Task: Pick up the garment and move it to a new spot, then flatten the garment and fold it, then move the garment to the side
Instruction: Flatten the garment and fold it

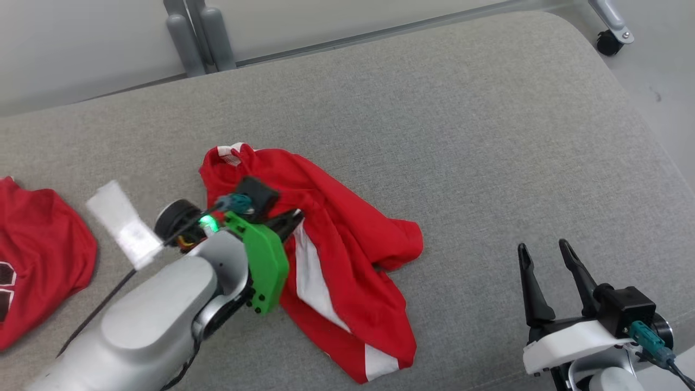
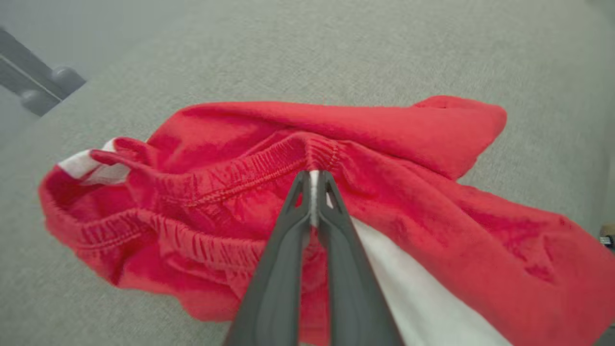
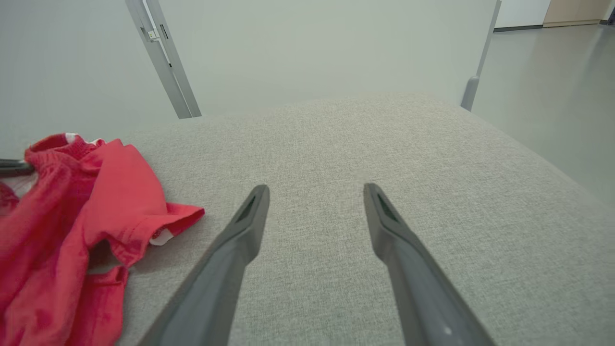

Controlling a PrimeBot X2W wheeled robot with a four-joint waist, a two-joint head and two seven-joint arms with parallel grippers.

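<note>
The left gripper is pinched onto the elastic waistband of the red garment — light, limp cloth, judged best taken at that firmer band — which is crumpled near the middle of the surface, while the right gripper is held spread.

Bare cushion right — garment at centre

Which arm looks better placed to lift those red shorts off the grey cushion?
Left. The left gripper is pinched shut on the red shorts at the elastic waistband; the right gripper stands open over bare cushion, apart from the cloth.
</note>
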